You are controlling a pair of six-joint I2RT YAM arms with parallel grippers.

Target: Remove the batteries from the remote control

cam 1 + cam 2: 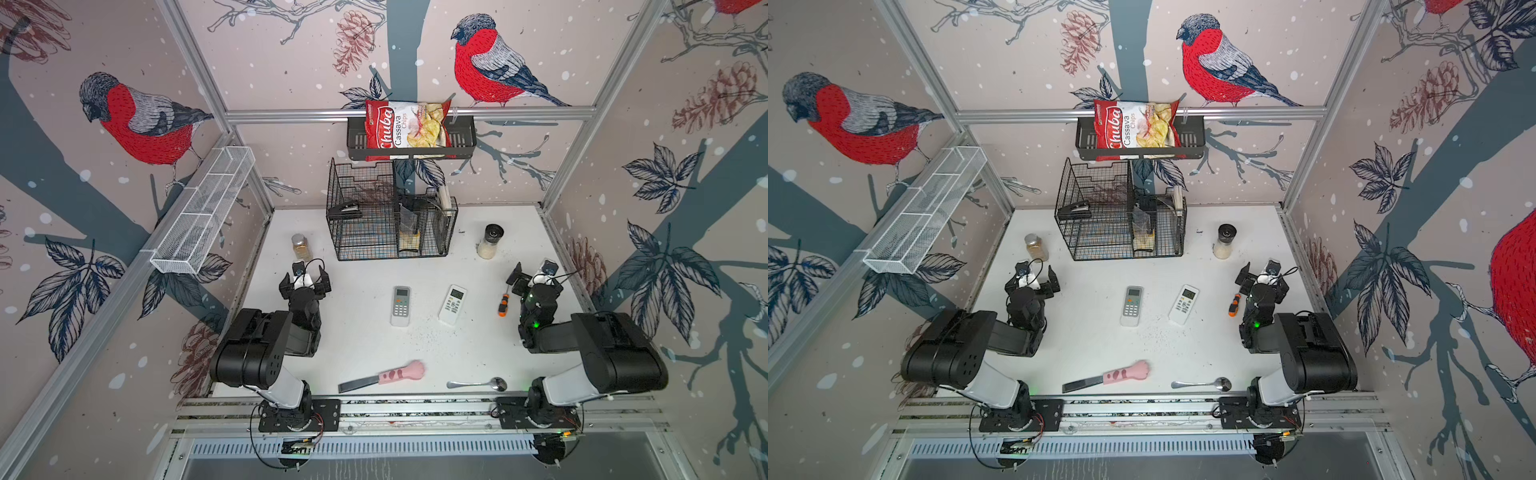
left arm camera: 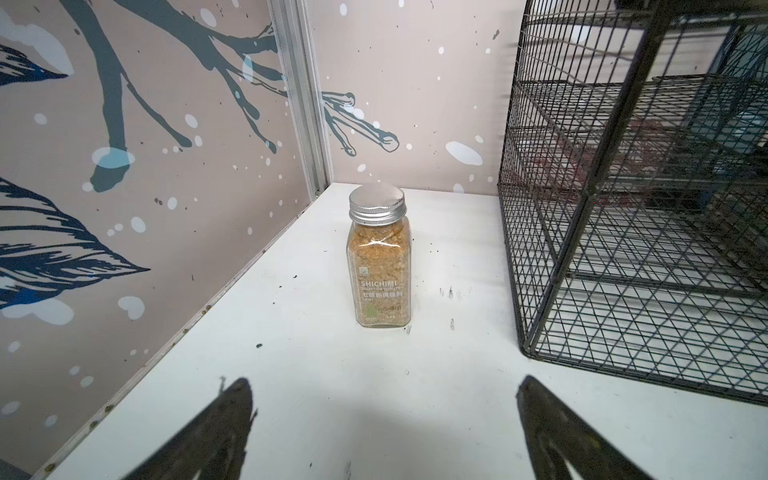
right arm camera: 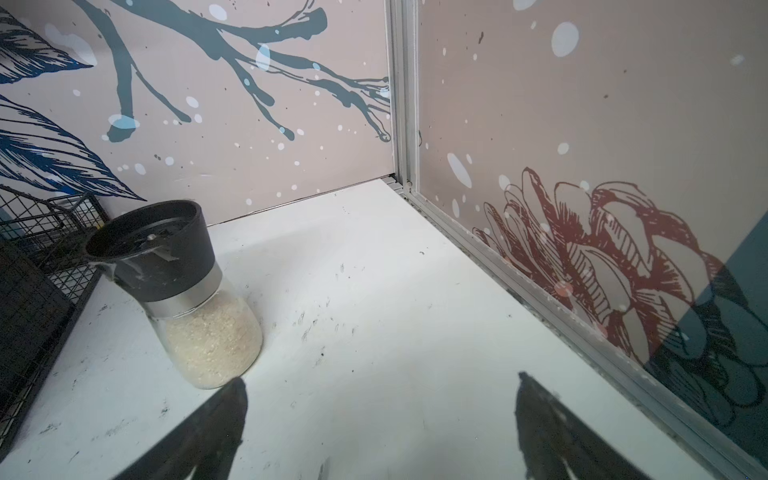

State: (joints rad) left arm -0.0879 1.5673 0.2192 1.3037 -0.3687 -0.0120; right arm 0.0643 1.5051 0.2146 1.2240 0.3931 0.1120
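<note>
**Workspace, read left to right.** On the white surface (image 1: 353,349) we mark first a glass spice jar (image 2: 379,266) with a silver cap, labelled "SHICHIMI SELECTION QUALITY". It stands upright near the left wall. The left gripper (image 1: 304,282) points at the jar, its jaws spread wide and holding nothing.

At the back centre stands a black wire basket (image 1: 345,232). Above it a wall rack (image 1: 465,141) holds a red bag (image 1: 405,129) printed "Chuba Cassava Chips".

In the middle we see the grey remote control (image 1: 401,306) and, near it, the white remote control (image 1: 452,304). Both lie face up, with display and keypad showing, and their lettering is too small to read. The batteries are hidden from us, since only the fronts of the remotes show.

Nearer the arm bases lie a pink-handled knife (image 1: 382,377) and a spoon (image 1: 478,384).

Farther right we note an orange-and-black screwdriver (image 1: 504,304) and an upright black-capped grinder (image 1: 491,241). Last comes the right gripper (image 1: 538,280), its jaws likewise wide apart and empty.
</note>
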